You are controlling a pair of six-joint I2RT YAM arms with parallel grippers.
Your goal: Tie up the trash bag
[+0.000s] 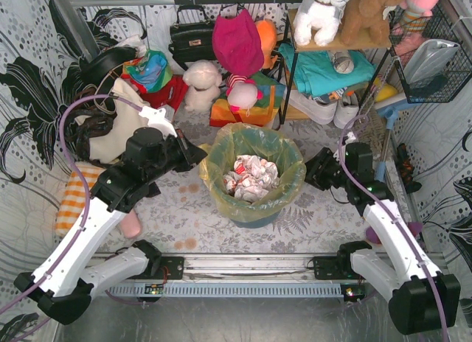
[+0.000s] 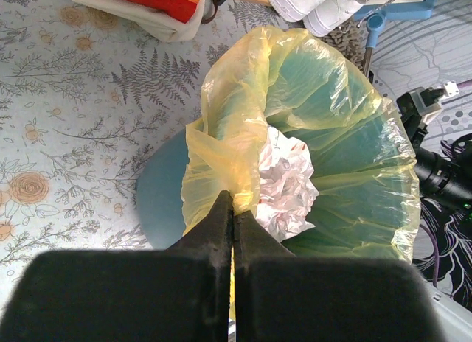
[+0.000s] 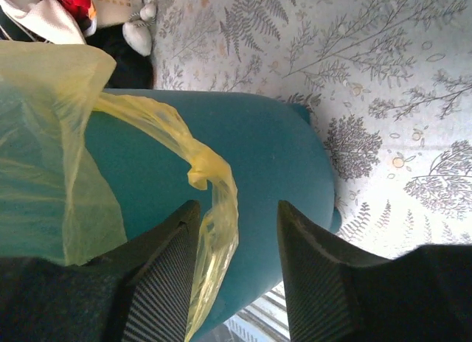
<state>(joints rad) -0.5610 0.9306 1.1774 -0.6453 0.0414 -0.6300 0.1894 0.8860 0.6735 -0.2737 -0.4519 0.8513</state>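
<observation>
The trash bag (image 1: 221, 156) is thin yellow-green plastic lining a teal bin (image 1: 254, 215), with crumpled white paper (image 1: 252, 176) inside. My left gripper (image 1: 200, 154) is at the bag's left rim. In the left wrist view it (image 2: 234, 209) is shut on a gathered fold of the bag (image 2: 221, 135), pulled up above the paper (image 2: 284, 187). My right gripper (image 1: 308, 171) is by the bag's right rim. In the right wrist view it (image 3: 238, 207) stands open beside the bin wall (image 3: 280, 150), and a twisted strip of bag (image 3: 217, 202) hangs loose against its left finger (image 3: 158, 276).
Stuffed toys (image 1: 200, 84), handbags (image 1: 190, 36) and a shelf rack (image 1: 339, 47) crowd the back. A cream tote (image 1: 122, 124) and an orange checked cloth (image 1: 74, 198) lie at the left. A metal rail (image 1: 243, 267) runs along the near edge between the arm bases.
</observation>
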